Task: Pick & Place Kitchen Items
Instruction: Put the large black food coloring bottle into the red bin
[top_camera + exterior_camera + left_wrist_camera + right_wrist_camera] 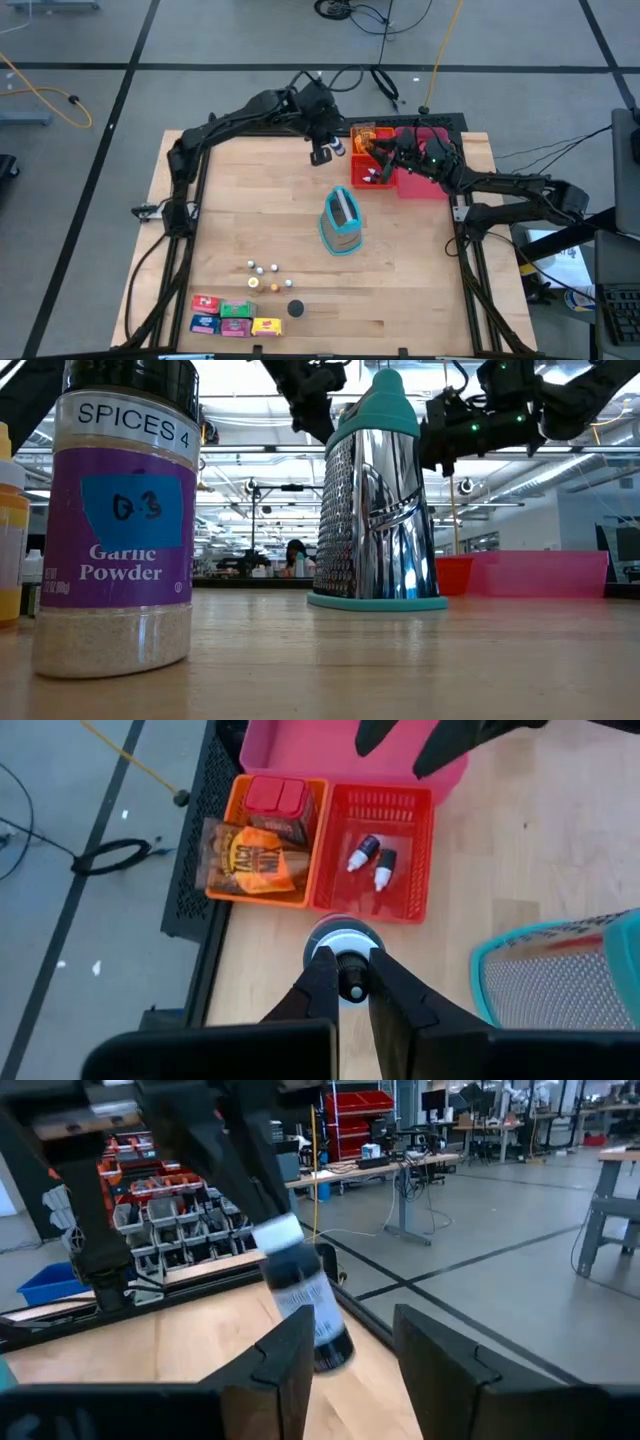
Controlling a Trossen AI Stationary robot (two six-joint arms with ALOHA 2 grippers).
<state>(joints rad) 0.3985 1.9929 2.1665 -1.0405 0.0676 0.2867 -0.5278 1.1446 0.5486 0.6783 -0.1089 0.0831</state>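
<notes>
Well away from both grippers, at the near edge of the table, lie five small boxes (235, 317): red, blue, green, pink and yellow. Beside them are a cluster of tiny spice bottles (262, 270), too small to count surely, one orange piece (276, 287) and one round black piece (295, 308). In the low view, one garlic powder jar (120, 520) with a purple label stands close to the camera.

The left gripper (345, 982) is raised above the table, its fingers clamped on one small bottle (345, 938) with a white cap and a dark body. One silver grater (341, 222) with teal trim stands upright nearer the front than this gripper.

Just beyond the held bottle sits a red basket (410, 810) holding two more tiny white-tipped bottles (375, 860). An orange tray (225, 885) beside it holds a snack packet and a red box.

The right gripper (350, 1355) hovers over the red basket near a pink tray (430, 185), fingers apart and holding nothing.
</notes>
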